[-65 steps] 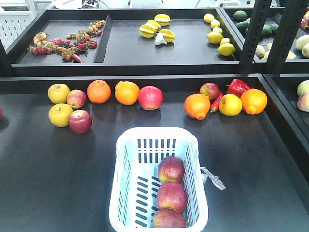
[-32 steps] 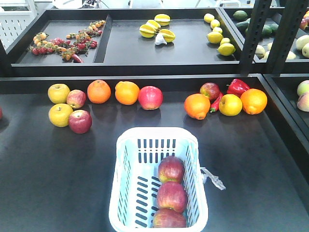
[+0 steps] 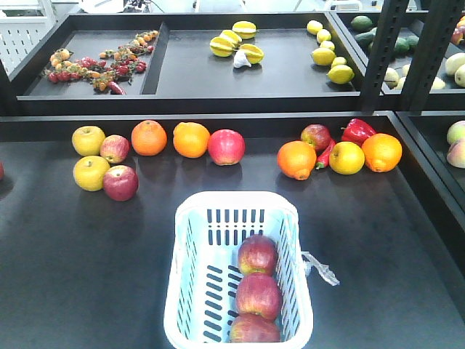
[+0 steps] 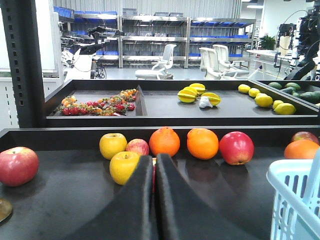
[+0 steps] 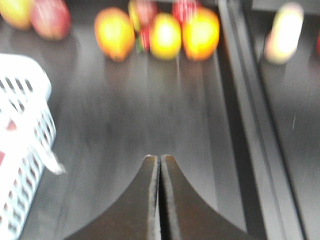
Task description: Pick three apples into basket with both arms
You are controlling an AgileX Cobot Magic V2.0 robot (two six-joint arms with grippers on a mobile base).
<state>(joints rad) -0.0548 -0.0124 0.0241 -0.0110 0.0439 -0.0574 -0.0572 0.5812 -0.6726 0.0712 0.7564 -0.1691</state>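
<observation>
Nearest the camera, the basket [image 3: 240, 273] sits on the dark table [image 3: 80, 262] with three red apples [image 3: 258, 294] lined up along its right side, touching one another, and neither arm appears in the front view. Nothing on the table has shifted over the last second: the apples lie exactly as they did, so the count looks complete and the task reads as finished, with both arms drawn back. The left gripper [image 4: 153, 180] has its fingers pressed together on nothing, low over the table left of the basket; the right gripper [image 5: 160, 175] is likewise closed and empty, its view blurred, right of the basket. A clear plastic scrap [image 3: 320, 269] trails from the basket's right wall. Farther back lies a row of yellow apples [image 3: 89, 140], oranges [image 3: 149, 137], more red apples [image 3: 226, 147] and a red pepper [image 3: 357, 131]; beyond, trays hold starfruit [image 3: 236, 42] and lemons [image 3: 328, 54]. Nothing blocks the basket.
</observation>
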